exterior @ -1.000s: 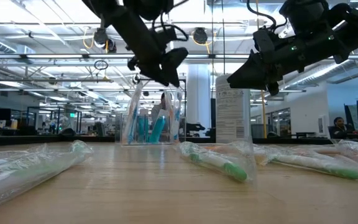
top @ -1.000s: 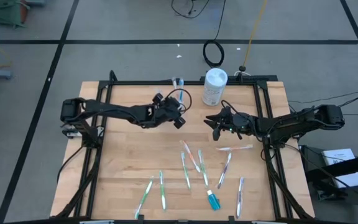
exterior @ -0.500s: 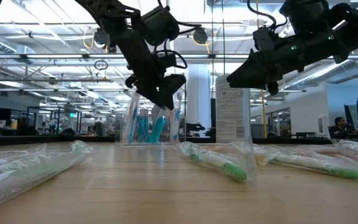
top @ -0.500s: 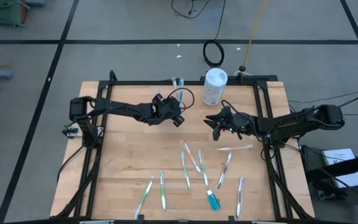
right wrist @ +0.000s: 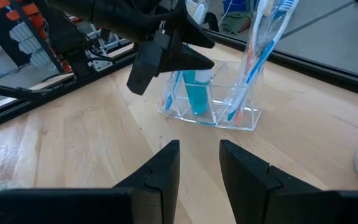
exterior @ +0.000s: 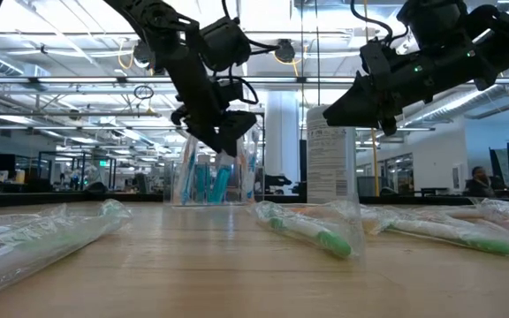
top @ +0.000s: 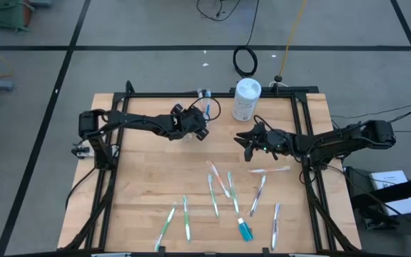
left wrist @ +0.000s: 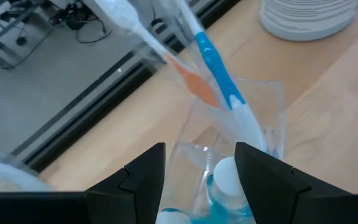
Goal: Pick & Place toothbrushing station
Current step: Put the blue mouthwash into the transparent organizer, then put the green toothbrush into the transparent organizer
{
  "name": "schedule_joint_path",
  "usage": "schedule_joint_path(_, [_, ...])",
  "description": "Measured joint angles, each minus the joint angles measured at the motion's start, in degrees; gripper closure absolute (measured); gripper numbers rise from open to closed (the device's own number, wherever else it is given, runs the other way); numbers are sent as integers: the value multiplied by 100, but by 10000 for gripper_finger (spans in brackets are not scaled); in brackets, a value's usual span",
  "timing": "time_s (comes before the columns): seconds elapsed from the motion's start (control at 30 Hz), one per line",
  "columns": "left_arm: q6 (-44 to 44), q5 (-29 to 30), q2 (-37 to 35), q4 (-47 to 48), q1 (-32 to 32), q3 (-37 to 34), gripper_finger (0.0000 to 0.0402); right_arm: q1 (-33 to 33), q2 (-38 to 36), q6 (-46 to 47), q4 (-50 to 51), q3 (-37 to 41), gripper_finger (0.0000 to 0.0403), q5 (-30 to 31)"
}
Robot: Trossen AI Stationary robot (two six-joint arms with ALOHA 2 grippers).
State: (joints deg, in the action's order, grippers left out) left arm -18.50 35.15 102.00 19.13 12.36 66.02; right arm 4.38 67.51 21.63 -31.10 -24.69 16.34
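The toothbrushing station is a clear plastic holder (right wrist: 229,115) standing by its base near the table's far edge (top: 205,95). It holds upright toothbrushes (left wrist: 219,74) and a blue tube (right wrist: 197,93). My left gripper (right wrist: 169,71) hangs open just above the holder's tube end, pointing slantwise down. In its wrist view its fingers (left wrist: 145,180) stand on either side of the tube's white cap (left wrist: 225,177). My right gripper (top: 248,146) hovers open and empty at mid-table, facing the holder. Several wrapped toothbrushes (top: 220,182) and a blue tube (top: 245,230) lie flat nearer the front.
A white cylindrical canister (top: 246,98) stands right of the holder at the far edge. A black frame rail (top: 212,94) runs along the table's far side. Wrapped brushes (exterior: 312,231) lie across the near half; bare wood (top: 141,171) shows at the left.
My left gripper has sunk and moved toward the table's far edge, onto the holder, tipping its fingers further down. It has stayed open. The holder has not moved.
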Motion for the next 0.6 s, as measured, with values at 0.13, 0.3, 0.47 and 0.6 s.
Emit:
schedule_joint_path(0.13, [-72, -2, -167, 342, 0, 0, 202, 0, 0, 0, 19, 0, 298, 0])
schedule_joint_path(0.3, [-424, -42, -474, 1037, -11, -2, 202, 0, 0, 12, 72, -2, 298, 0])
schedule_joint_path(0.47, [-343, -36, -826, 1153, -83, -13, 202, 0, 0, 15, 80, -2, 298, 0])
schedule_joint_path(0.6, [-136, -26, -1126, 1094, -168, -13, 202, 0, 0, 20, 59, -2, 298, 0])
